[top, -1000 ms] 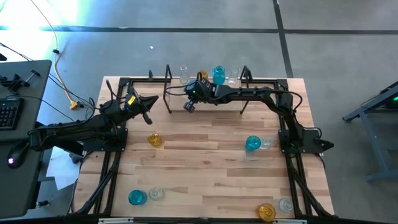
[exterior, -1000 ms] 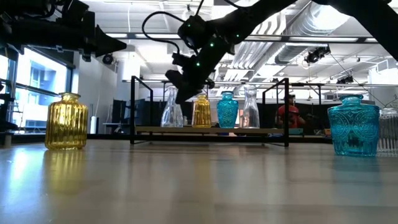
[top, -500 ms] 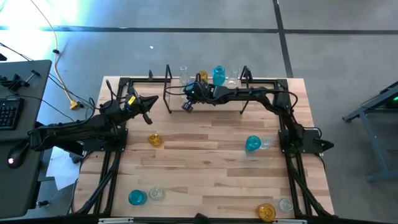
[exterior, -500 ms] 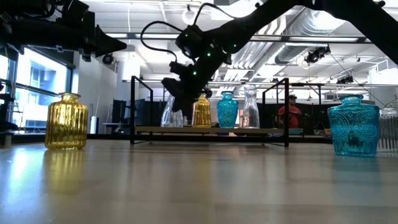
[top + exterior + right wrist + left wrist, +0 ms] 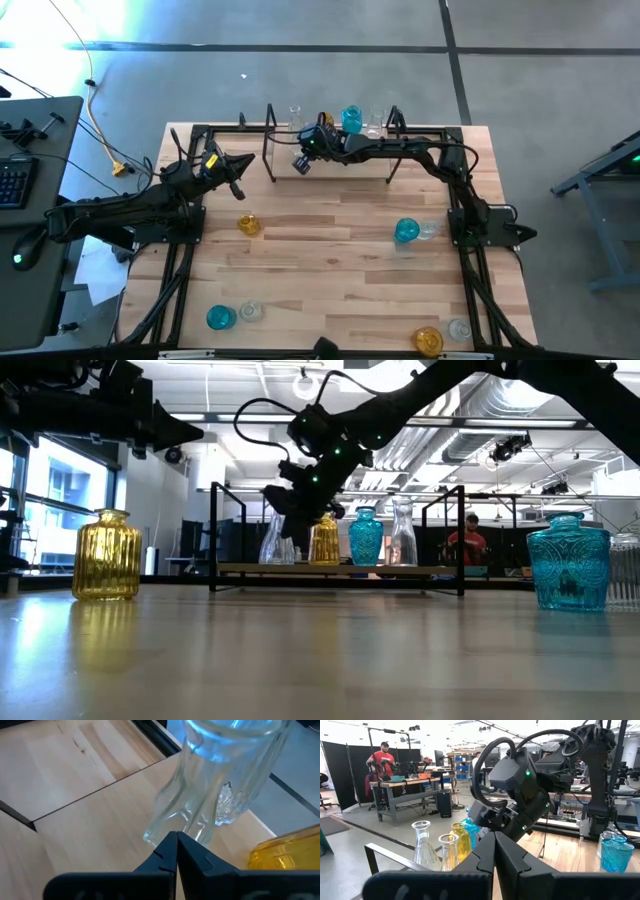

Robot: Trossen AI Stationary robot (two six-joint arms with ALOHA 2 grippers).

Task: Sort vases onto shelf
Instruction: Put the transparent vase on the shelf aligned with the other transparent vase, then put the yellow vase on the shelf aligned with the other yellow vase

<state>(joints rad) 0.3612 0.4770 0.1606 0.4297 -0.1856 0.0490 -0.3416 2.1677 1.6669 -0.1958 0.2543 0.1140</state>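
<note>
— Fingers first: what state are they in?
— Right gripper has its fingers pressed tip to tip, holding nothing. It hangs above the shelf, just in front of a clear vase, with an amber vase at that one's side.
— And the other arm?
— Left gripper waits over the bench near its left rear corner, close to the shelf's left end, fingers likewise closed and empty.
— What stands on the shelf?
— Five vases: two clear ones at the left end, an amber one, a teal vase and a third clear vase, all upright between the black loop ends.
— And on the bench itself?
— An amber vase left of centre; a teal one touching a clear one on the right. Along the front edge, a teal and clear pair on the left, an amber and clear pair on the right.
— Anything beyond?
— A person in red in the room behind.
</note>
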